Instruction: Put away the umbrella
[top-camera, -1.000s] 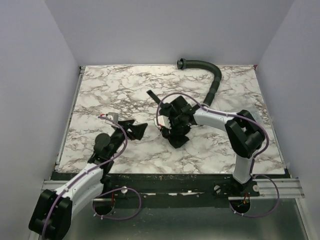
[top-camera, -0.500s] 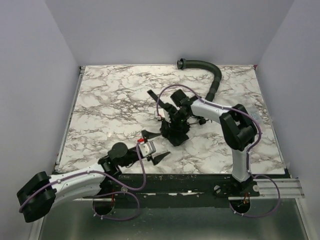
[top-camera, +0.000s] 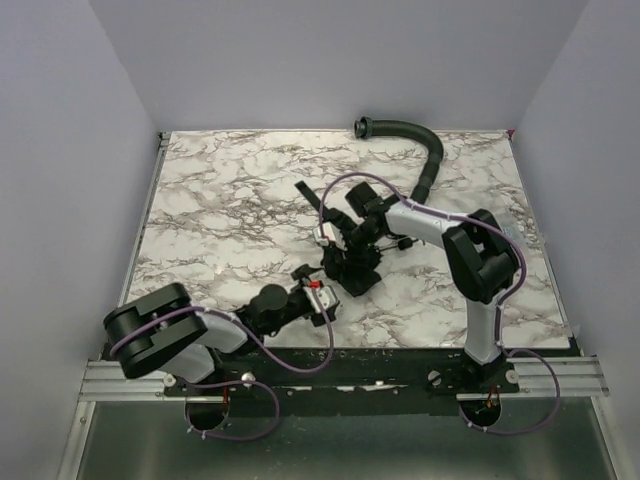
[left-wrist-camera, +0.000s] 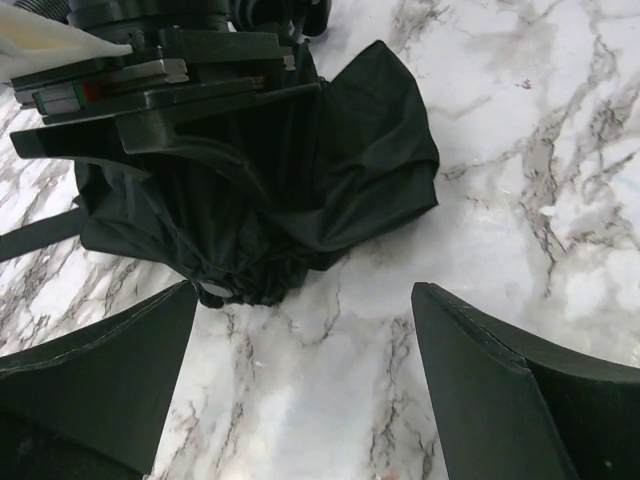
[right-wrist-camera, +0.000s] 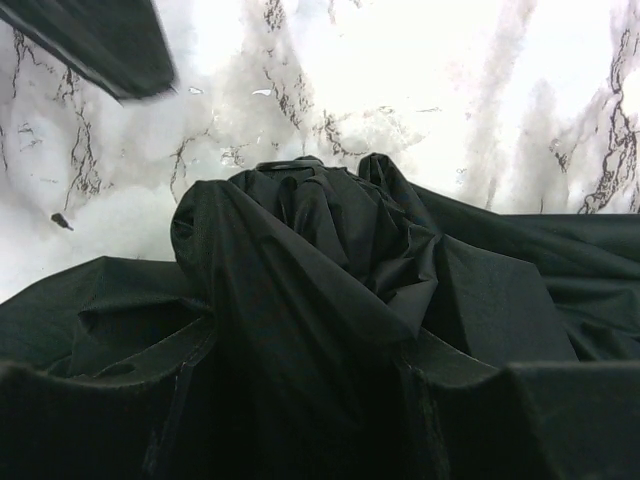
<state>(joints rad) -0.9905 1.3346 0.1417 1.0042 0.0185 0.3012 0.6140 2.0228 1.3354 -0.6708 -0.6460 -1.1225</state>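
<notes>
The umbrella is a crumpled black fabric bundle lying at the middle of the marble table. My right gripper comes down on it from above, shut on the fabric. In the right wrist view, folds of the umbrella fill the gap between both fingers. My left gripper sits low at the bundle's near-left end, open, with nothing between its fingers. In the left wrist view, the umbrella lies just beyond the left gripper, under the right gripper.
A curved black ribbed hose lies at the back right of the table. A thin black strap sticks out from the bundle toward the back left. White walls enclose the table on three sides.
My left arm has swung from the table's left side to the front centre, bringing its open gripper up to the umbrella's near end. The right gripper stays shut on the bundle.
</notes>
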